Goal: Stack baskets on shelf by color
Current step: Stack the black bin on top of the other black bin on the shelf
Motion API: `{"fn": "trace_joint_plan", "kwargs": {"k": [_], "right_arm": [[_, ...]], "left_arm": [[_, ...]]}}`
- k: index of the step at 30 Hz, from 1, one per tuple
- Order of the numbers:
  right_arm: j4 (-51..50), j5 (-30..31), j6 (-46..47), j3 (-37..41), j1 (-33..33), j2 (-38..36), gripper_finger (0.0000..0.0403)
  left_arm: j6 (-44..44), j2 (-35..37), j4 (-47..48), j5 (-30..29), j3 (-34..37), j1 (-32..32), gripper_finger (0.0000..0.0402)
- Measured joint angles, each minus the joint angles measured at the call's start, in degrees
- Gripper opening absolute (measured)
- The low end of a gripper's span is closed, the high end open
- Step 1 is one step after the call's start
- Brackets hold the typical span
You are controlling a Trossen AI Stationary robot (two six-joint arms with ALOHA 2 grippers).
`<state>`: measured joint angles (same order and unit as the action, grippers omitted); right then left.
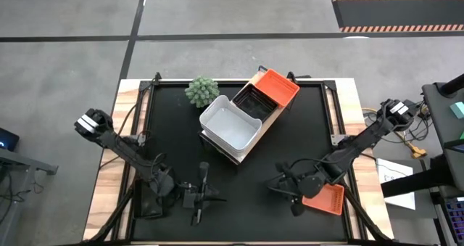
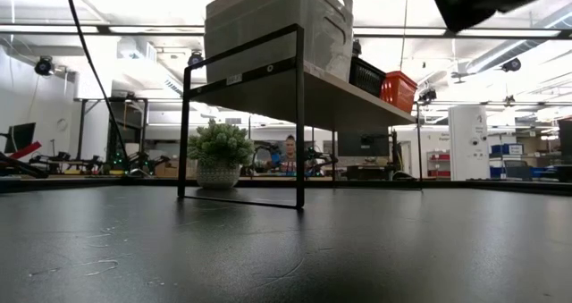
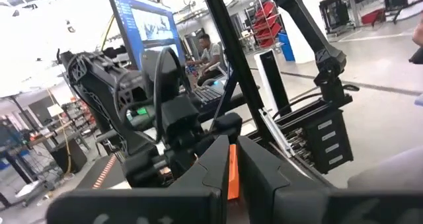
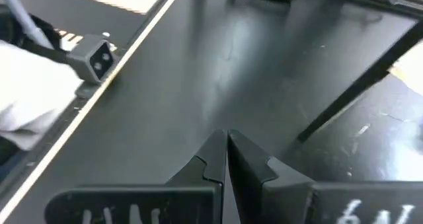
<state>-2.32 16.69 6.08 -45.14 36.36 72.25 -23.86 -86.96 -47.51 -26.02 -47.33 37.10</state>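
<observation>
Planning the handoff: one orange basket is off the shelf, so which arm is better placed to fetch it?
Probably the right. Its shut end effector sits just beside the orange basket at the table's near right corner, while the left end effector rests farther away.

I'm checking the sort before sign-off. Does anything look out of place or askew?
Yes. One orange basket lies on the table's near right edge, beside the shut right gripper, away from the shelf. On the shelf, white baskets, black ones and another orange one sit by color. Nothing looks spilled or damaged.
</observation>
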Motion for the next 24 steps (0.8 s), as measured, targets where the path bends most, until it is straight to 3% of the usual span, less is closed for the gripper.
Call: {"fn": "trace_joint_plan", "kwargs": {"k": [10, 14, 19, 21, 24], "right_arm": [[1.4, 2.9, -2.3, 1.4, 0.0, 0.0, 0.0009], [1.4, 2.9, -2.7, 1.4, 0.0, 0.2, 0.0009], [1.4, 2.9, -3.2, 1.4, 0.0, 0.2, 0.0009], [1.4, 2.9, -4.3, 1.4, 0.0, 0.2, 0.0009], [1.3, 2.9, -5.4, 1.4, 0.0, 0.2, 0.0009]], "left_arm": [[-0.9, 0.2, 0.0, 0.0, 0.3, -0.2, 0.0015], [2.6, 0.2, 0.1, -0.9, 0.8, -0.2, 0.0015], [23.2, 1.5, 6.9, -13.3, 0.1, 0.3, 0.0015], [37.1, 3.0, 17.6, -17.3, -1.1, 0.9, 0.0015], [61.7, 4.4, 39.4, -17.8, -5.7, 2.2, 0.0015]]}}
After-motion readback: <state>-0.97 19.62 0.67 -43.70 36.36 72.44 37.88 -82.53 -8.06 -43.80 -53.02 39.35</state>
